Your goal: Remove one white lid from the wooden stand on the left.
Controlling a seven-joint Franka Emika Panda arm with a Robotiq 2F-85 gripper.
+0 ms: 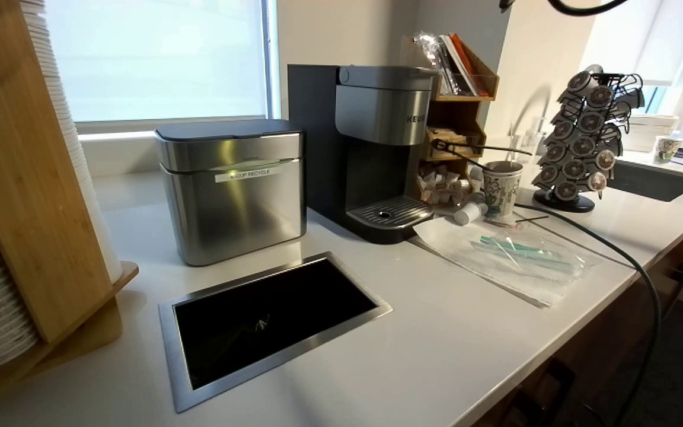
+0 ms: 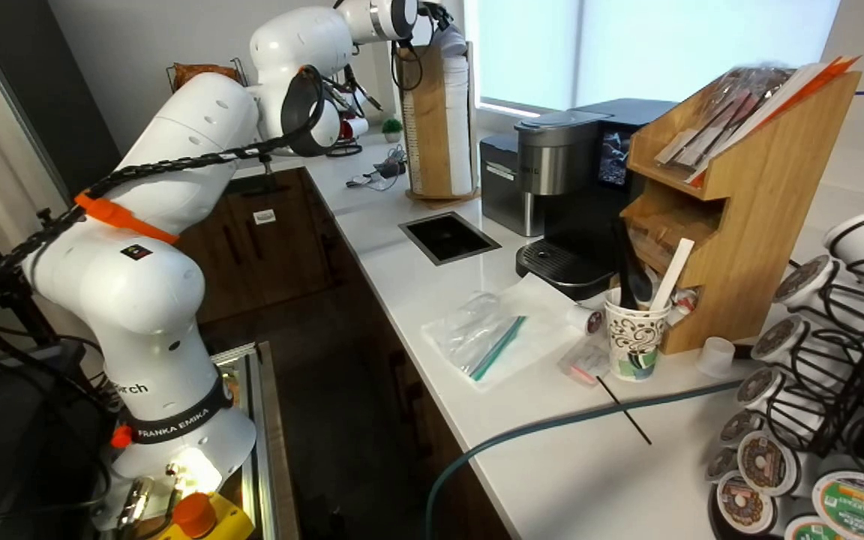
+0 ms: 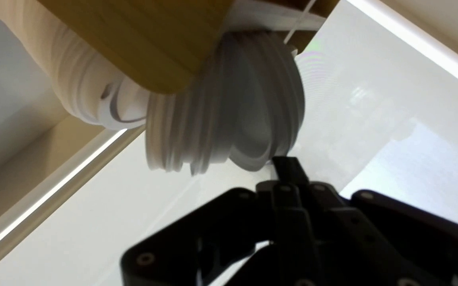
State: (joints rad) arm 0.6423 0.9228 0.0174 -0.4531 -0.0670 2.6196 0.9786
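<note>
The wooden stand (image 2: 429,127) rises from the bench (image 2: 417,289), and at its top a run of white lids (image 3: 249,107) sticks out, some leaning, right by the end effector (image 3: 289,171). Its fingers (image 3: 287,195) are together at the lids' edge; whether a rim is pinched between them I cannot tell. Check first that just one rim is caught, since nested lids probably cling. Then draw it off slowly, in line with the stack and clear of the stand, so the leaning neighbours don't follow
</note>
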